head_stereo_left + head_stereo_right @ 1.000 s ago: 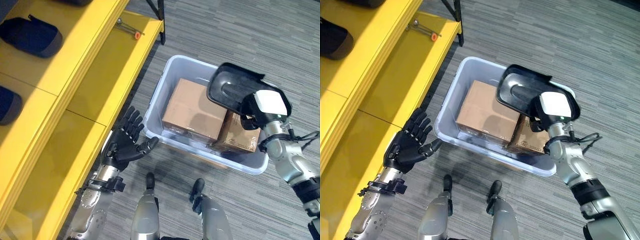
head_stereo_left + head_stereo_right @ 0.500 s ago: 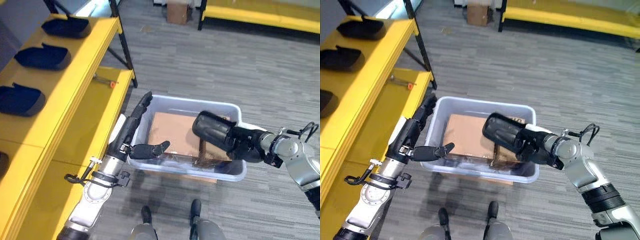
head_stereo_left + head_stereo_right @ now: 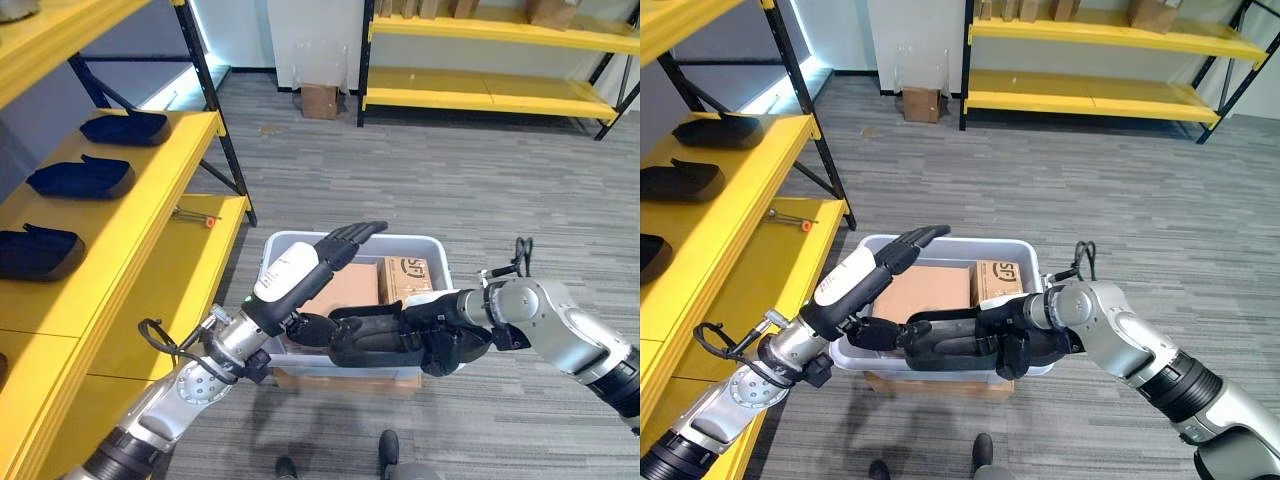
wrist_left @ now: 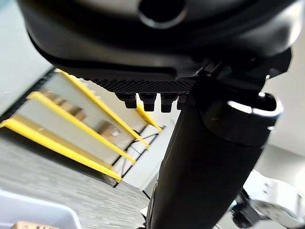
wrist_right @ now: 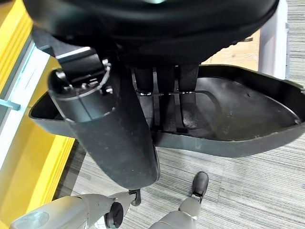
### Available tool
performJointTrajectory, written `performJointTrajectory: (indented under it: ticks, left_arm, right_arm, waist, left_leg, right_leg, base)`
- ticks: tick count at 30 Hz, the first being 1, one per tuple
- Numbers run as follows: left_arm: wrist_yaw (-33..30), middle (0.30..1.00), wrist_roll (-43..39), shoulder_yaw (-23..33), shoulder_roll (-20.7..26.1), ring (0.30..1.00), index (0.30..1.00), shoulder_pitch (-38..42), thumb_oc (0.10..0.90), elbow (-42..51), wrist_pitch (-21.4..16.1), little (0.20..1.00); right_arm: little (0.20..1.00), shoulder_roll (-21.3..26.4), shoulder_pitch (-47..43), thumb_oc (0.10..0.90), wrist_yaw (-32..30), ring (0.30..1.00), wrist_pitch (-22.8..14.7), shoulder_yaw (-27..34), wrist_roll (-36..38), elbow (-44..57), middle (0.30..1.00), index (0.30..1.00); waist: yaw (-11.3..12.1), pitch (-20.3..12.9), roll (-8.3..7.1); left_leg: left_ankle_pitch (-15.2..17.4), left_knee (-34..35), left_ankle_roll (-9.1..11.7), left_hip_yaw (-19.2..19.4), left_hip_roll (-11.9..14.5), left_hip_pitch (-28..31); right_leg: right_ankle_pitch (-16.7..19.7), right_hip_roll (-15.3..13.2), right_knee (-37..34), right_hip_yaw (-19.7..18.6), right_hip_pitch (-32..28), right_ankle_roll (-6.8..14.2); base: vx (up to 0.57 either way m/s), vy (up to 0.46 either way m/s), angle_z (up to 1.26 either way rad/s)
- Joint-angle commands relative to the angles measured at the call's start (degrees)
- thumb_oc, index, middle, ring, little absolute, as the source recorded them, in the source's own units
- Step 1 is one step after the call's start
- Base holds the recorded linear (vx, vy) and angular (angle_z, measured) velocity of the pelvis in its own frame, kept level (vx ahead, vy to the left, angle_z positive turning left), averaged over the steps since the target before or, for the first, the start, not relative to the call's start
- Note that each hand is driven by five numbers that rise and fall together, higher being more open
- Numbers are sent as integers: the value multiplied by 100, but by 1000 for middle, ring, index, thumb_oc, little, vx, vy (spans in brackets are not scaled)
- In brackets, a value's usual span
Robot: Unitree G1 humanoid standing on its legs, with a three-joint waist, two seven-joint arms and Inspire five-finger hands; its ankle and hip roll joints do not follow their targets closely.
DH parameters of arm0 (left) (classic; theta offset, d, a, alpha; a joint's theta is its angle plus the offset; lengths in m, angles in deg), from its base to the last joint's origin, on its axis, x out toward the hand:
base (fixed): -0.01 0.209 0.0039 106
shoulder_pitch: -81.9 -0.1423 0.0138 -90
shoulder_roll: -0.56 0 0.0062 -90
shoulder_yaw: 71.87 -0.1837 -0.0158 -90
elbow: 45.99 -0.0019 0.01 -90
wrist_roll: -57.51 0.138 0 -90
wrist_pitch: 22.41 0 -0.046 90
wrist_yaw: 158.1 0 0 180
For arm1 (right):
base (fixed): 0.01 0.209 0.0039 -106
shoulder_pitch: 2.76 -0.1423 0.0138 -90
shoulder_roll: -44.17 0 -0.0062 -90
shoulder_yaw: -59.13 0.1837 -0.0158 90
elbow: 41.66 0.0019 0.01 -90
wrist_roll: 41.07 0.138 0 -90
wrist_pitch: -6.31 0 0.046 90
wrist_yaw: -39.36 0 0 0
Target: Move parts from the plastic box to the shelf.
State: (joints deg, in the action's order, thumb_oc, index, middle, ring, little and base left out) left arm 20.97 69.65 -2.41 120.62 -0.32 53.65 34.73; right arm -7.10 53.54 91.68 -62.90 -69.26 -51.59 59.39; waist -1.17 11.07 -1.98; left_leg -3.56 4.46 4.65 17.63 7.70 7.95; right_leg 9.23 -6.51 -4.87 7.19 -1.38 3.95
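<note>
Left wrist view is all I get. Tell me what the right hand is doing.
Observer: The right hand has its fingers curled over the rim of a black part.
Operator: Say where that part is.
Observer: It is held lengthwise along the robot's side of the plastic box, with its free end by the left hand.
Operator: Report the left hand's fingers.
Observer: They are straight and reach out over the box. I cannot tell whether the thumb touches the part.
</note>
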Motion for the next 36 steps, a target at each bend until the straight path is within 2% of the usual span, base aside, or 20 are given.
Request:
performJointTrajectory:
  ticks: [1,3,6,10,17,19,21,23,24,26,29,31,36]
  left_arm:
    - [126,1000,-341,-196,253,1000,1000,562,900,233,-543,1000]
    - [180,1000,-175,-304,375,1000,1000,630,900,186,-576,1000]
    - [-25,1000,-127,-301,549,1000,1000,633,900,113,-411,1000]
    - [-252,1000,261,225,875,1000,1000,253,900,76,-445,1000]
    - [-779,1000,431,1302,1498,1000,1000,-367,900,-73,-789,1000]
    - [-1119,1000,1220,1605,1703,1000,1000,-463,900,-141,-1070,1000]
    - [-1371,1000,1310,1693,1904,1000,1000,-514,900,-209,-1120,1000]
    - [-1520,1000,945,1930,2150,1000,1000,-587,900,-258,-1126,1000]
    - [-1713,1000,1246,2089,2211,1000,1000,-657,900,-316,-1249,1000]
    - [-1786,1000,1340,2203,2281,1000,1000,-709,900,-349,-1322,1000]
    - [-1785,1000,1299,2237,2378,1000,1000,-661,900,-403,-1433,1000]
    - [-1615,1000,1210,2133,2444,1000,1000,-523,900,-334,-1568,1000]
    - [-1334,1000,1169,1523,2302,1000,1000,-30,900,-235,-1536,1000]
  right_arm:
    - [300,10,-1043,400,-330,300,-288,-157,186,13,300,300]
    - [300,-94,-1102,400,-344,300,-261,-202,69,3,300,300]
    - [300,-173,-1147,400,-300,300,-57,-229,-101,-44,300,300]
    - [300,-221,-900,400,-214,300,128,0,-408,-384,300,300]
    - [300,122,-684,400,-149,300,305,391,-399,-777,300,300]
    - [300,215,-713,400,-124,300,283,511,-356,-977,300,300]
    - [300,289,-778,400,-91,300,253,539,-309,-1086,300,300]
    - [300,562,-931,400,-76,300,260,474,-57,-1158,300,300]
    - [300,609,-944,400,-1,300,190,539,-39,-1278,300,300]
    - [300,654,-955,400,47,300,120,577,84,-1344,300,300]
    - [300,727,-1055,400,49,300,105,525,467,-1319,300,300]
    - [300,736,-1184,400,138,300,-47,473,1029,-1232,300,300]
    - [300,519,-1497,400,134,300,16,227,1609,-753,300,300]
  waist:
    - [41,-529,-198]
    - [23,-538,-168]
    - [19,-555,-129]
    - [72,-573,-85]
    - [133,-574,-77]
    - [130,-595,-86]
    - [127,-605,-96]
    - [120,-616,-99]
    - [116,-627,-97]
    - [112,-631,-99]
    - [88,-642,-109]
    - [61,-662,-114]
    - [-2,-708,-112]
  left_leg:
    - [135,54,-102,-254,27,51]
    - [144,54,-108,-239,25,66]
    - [157,54,-107,-224,21,86]
    - [167,54,-113,-216,7,108]
    - [166,54,-108,-237,-12,111]
    - [174,54,-114,-244,-24,114]
    - [173,54,-108,-252,-32,113]
    - [175,54,-111,-250,-41,122]
    - [180,54,-124,-256,-51,122]
    - [184,54,-125,-259,-58,127]
    - [193,54,-130,-244,-64,140]
    - [199,54,-132,-230,-75,137]
    - [223,54,-135,-217,-88,141]
  right_leg:
    - [-162,-354,-13,-50,-146,443]
    - [-157,-358,-13,-77,-146,449]
    - [-175,-358,-13,-95,-155,453]
    - [-183,-378,-13,-89,-180,457]
    - [-168,-415,-13,-53,-175,493]
    - [-168,-413,-13,-60,-176,500]
    - [-159,-410,-13,-72,-168,502]
    - [-159,-406,-13,-78,-173,505]
    - [-156,-402,-13,-100,-167,501]
    - [-153,-399,-13,-105,-167,499]
    - [-151,-397,-13,-118,-168,496]
    - [-142,-382,-13,-151,-148,484]
    - [-134,-352,-13,-227,-113,469]
  base:
    - [-12,15,-11]
    - [-8,19,-8]
    - [-3,35,-5]
    - [1,16,-2]
    - [0,0,0]
    - [0,0,0]
    - [0,0,0]
    - [-15,3,0]
    - [0,0,0]
    - [0,0,0]
    - [-12,-4,0]
    - [-44,-13,-1]
    - [-27,-6,-5]
